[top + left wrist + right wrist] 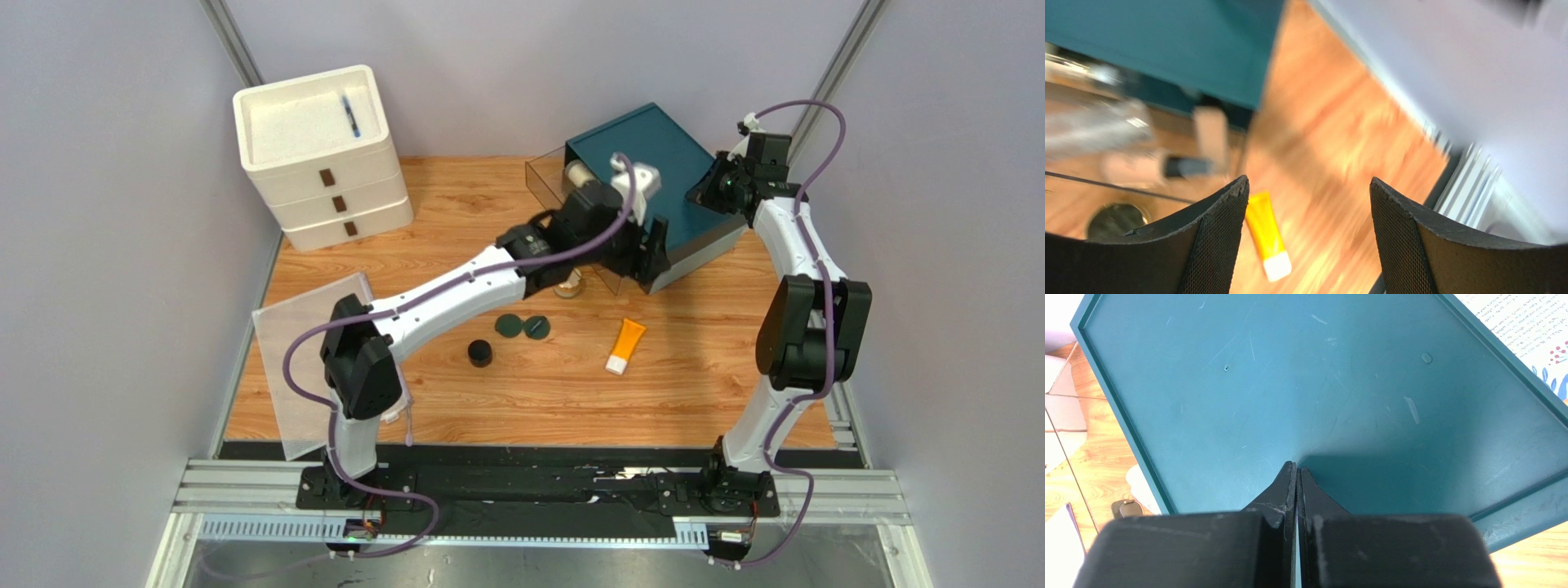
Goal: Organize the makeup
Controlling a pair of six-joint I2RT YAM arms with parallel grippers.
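Far left of the teal box (656,153), at the back corner of the worktop (552,404), stands a white drawer unit (321,172) with a blue pen (351,116) in its top tray. A clear sheet (307,368) lies well to the box's front-left, at the worktop's edge.

The loose makeup lies in front of the teal box. The black jar (480,354) is farthest to its left. Two dark green compacts (523,327) sit side by side just right of the jar. A gold-lidded jar (568,290) sits closer to the box, partly under the left arm (454,288). The orange tube (626,346) lies directly in front of the box, white cap toward the near edge.

A clear drawer (548,180) juts from the box's left face. The wrist view shows beige bottles (1209,131) there, too blurred to tell exactly how they lie.

The left arm reaches to the box's front-left corner. The left jaws stand wide apart with nothing between them, above the orange tube. The right arm (803,312) bends over the box from its right side. The right jaws are pressed together, holding nothing, their tips on or just over the box's flat top.
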